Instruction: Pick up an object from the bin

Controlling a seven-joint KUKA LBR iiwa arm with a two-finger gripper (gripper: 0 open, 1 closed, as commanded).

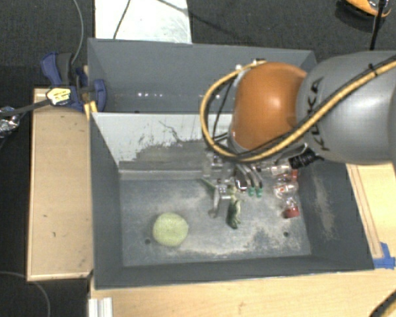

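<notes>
Two-finger gripper (224, 202) is down low over the middle of the grey metal bin (105, 197), hanging under the arm's round orange cover (267, 104). From this angle we honestly can't tell whether it's spread apart or closed up. Right at its tip, on the bin floor about mid-way across, we see a small dark green curved piece (233, 214). It sits just beside the gripper's metal end, but we can't say if it's being held or merely touched. Well off to the left, nearer the front wall, lies a pale green round ball (170, 230), sitting on its own. To the right of the gripper there's a small clear-and-red thing (288, 200), too small for us to name.
</notes>
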